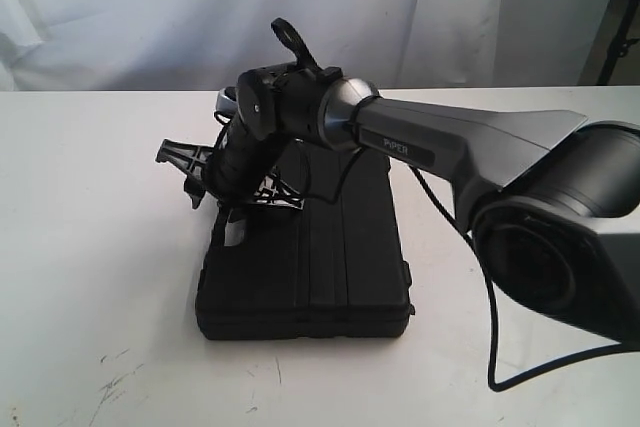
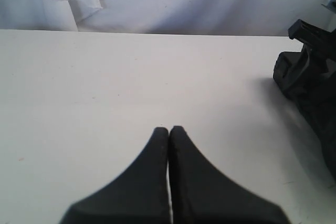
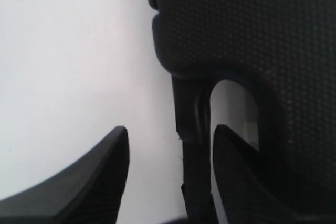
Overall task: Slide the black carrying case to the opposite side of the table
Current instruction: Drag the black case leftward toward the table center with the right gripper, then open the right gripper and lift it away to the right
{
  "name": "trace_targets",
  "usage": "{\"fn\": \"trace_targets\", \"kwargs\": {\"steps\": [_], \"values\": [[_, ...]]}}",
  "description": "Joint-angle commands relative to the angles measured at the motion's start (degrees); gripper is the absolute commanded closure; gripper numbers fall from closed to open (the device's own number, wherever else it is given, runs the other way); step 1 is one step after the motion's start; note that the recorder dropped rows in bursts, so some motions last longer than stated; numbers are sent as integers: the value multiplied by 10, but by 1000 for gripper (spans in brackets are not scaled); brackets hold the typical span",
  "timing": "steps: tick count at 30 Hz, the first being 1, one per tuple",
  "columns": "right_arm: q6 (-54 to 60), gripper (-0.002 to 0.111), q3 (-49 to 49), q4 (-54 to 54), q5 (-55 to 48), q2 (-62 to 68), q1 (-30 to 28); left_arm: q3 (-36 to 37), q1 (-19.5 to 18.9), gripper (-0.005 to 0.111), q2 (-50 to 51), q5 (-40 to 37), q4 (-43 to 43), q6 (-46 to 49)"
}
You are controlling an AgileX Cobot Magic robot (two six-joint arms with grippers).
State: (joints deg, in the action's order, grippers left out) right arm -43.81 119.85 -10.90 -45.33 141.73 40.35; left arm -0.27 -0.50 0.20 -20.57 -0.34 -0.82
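Grey-blk right arm (image 1: 480,142), "PIPER" label (image 1: 397,147) (white txt), thin blk cable (image 1: 491,327), matte blk gripper fingers (image 3: 100,177)

We saw the black case (image 1: 320,267) lying flat on the white desk (image 1: 90,247). The right hand (image 1: 228,179) hung over its handle end, fingers (image 1: 180,157) partly open. Dark scuff marks (image 1: 112,379) showed on the desk nearer us.

Black case (image 1: 330,267): lid ribbed in long parallel lines, fine stippled dot texture up close. White surface (image 1: 90,247): plain, few dark scuff marks (image 1: 110,379) at one edge. Dark grey right arm (image 1: 480,147): black joints, silvery wrist collar, pale lettering on black plate. Matte black right hand (image 3: 172,129), matte black left hand (image 2: 168,129). Black cable (image 1: 490,327). White backdrop cloth (image 1: 150,17), softly creased.
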Motion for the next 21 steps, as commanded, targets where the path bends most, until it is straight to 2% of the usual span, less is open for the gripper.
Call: {"fn": "trace_targets", "kwargs": {"steps": [1, 10, 12, 13, 16, 21], "values": [[19, 61, 1, 10, -11, -13, -7, 3, -1, 107, -2, 8, -2, -5], [49, 64, 1, 6, 2, -80, -17, 3, -1, 107, -2, 8, -2, -5], [103, 74, 1, -17, -1, -102, -26, 3, -1, 107, -2, 8, -2, -5], [145, 85, 1, -40, -7, -116, -34, 3, -1, 107, -2, 8, -2, -5], [227, 108, 1, -62, -46, -139, -56, 3, -1, 107, -2, 8, -2, -5], [295, 108, 0, -52, -132, -156, -86, 3, -1, 107, -2, 8, -2, -5]]}}
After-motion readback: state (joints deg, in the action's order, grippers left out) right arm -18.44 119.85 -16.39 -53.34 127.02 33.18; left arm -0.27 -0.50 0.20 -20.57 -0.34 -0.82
